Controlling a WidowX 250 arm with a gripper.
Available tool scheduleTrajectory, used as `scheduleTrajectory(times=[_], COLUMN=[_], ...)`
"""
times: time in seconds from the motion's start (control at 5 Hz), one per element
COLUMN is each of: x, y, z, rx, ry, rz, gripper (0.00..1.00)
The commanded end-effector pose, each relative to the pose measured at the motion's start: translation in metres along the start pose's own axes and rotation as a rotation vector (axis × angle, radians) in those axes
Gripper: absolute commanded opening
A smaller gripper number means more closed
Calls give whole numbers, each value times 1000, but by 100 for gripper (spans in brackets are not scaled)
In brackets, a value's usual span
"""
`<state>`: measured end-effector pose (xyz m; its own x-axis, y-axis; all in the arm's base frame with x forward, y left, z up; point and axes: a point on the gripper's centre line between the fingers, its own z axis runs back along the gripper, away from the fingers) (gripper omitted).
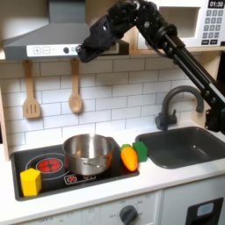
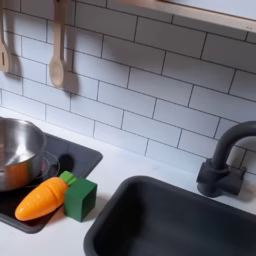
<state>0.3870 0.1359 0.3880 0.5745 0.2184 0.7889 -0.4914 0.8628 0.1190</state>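
Observation:
In the first exterior view my gripper (image 1: 84, 54) hangs high in the air in front of the range hood (image 1: 39, 37), far above the stove (image 1: 53, 173). It is dark and blurred, so I cannot make out how its jaws stand, and nothing shows in it. Well below it a silver pot (image 1: 86, 154) sits on the stove. An orange carrot (image 1: 130, 158) lies to the pot's right, against a green block (image 1: 141, 150). In the second exterior view the pot (image 2: 14, 150), carrot (image 2: 42, 198) and green block (image 2: 80, 197) sit at lower left.
A yellow block (image 1: 31, 182) stands at the stove's front left corner. A wooden spatula (image 1: 31, 97) and a wooden spoon (image 1: 76, 92) hang on the tiled wall. On the right are the sink (image 1: 186, 146) with its dark faucet (image 1: 171, 107), and a microwave (image 1: 211, 22) above.

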Motion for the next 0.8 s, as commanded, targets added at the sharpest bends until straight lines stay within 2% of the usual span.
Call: scheduleTrajectory(times=[0.0, 0.6], x=[8, 12], y=[9, 10], z=[2, 12], rx=[-9, -75], ry=[-14, -30], rz=[2, 16], gripper=[0, 0])
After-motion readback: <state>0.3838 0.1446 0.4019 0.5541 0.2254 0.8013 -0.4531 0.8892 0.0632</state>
